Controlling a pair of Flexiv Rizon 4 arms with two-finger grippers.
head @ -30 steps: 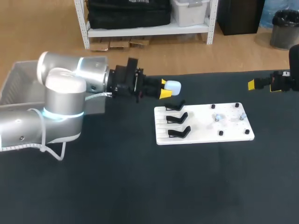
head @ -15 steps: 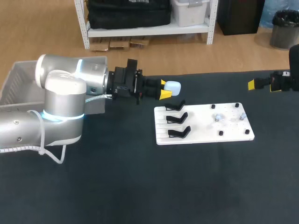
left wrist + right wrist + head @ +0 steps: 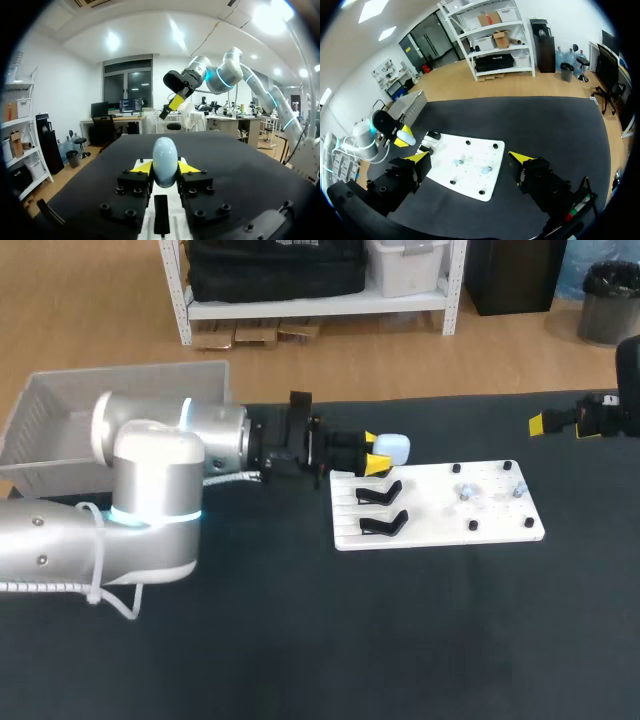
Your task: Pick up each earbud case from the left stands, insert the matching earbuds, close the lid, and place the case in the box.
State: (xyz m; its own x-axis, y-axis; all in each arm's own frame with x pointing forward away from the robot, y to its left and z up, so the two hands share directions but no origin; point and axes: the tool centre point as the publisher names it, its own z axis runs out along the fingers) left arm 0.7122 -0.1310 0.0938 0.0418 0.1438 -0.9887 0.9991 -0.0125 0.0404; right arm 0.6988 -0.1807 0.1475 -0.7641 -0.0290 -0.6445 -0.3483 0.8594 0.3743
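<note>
Left gripper (image 3: 375,453) clamps earbud case (image 3: 394,448) (frame centre, above stands (image 3: 380,496)); advise holding it level; right gripper (image 3: 469,157) stands open.

The head camera looked down from behind onto the table (image 3: 300,640). The left wrist camera sat close behind its pincer (image 3: 164,167) and clamped case (image 3: 165,155), facing the right arm (image 3: 225,75), whose camera overlooked the same white board (image 3: 470,182).

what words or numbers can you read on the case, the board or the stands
None: the earbud case, the white board and the black stands show no readable words, numbers or signs in any view.
</note>
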